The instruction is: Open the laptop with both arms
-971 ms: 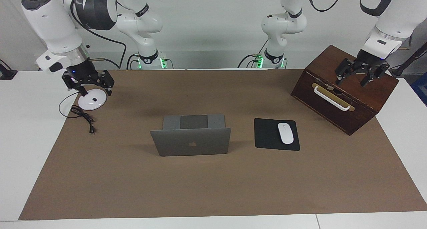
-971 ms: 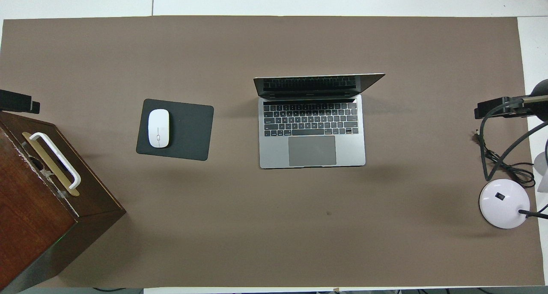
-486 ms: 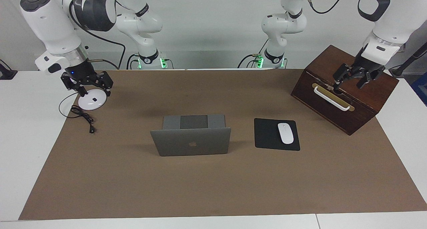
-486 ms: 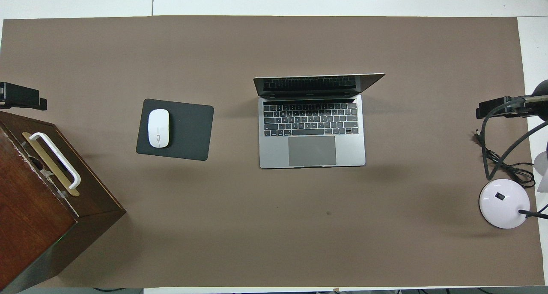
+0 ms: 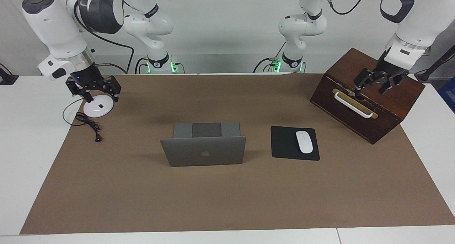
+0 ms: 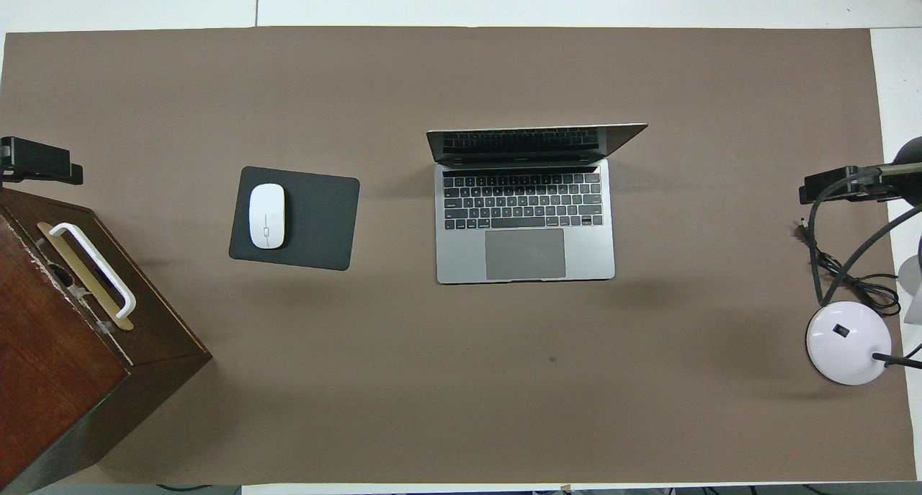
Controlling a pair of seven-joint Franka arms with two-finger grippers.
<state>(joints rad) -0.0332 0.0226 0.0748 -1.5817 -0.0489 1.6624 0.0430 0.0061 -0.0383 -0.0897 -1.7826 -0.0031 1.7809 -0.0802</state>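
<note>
Laptop status: the thin silver-grey metal laptop stands with its lid raised at mid-worktop, beside the black mouse pad carrying a white mouse. The left tool hangs released over the dark brown wooden box; the right tool hangs released over the white round lamp base. Both are well apart from the laptop. Risks, as judged: a descending left tool could strike the box or snag its white handle; the right tool could catch the black cable; pushing the lid further could strain the hinge.
</note>
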